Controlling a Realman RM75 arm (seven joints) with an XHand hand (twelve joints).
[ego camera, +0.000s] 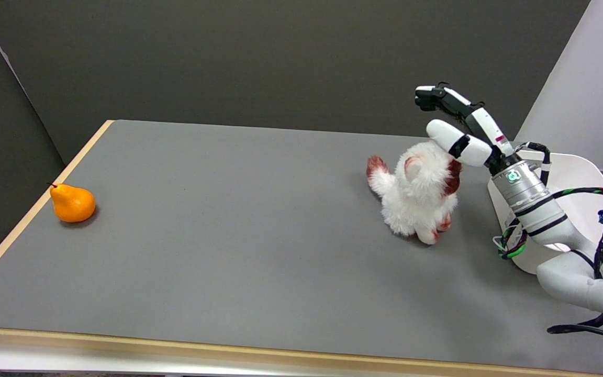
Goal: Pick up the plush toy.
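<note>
Fingers (450,104) of the right hand (461,125) are spreading wide and holding nothing, one white finger lying just over the plush toy (417,195), whether touching its head I cannot tell. Below and left of the fingers, the toy is sitting upright on the grey worktop (238,251). Judging by this, the approach is under way; next the fingers are needing to come down around the soft body and close. Far left of them, an orange pear (72,203) is resting near the edge.

Fluffy fabric plush toy (417,195), matt grey table (218,235), glossy orange pear (72,203)
</note>
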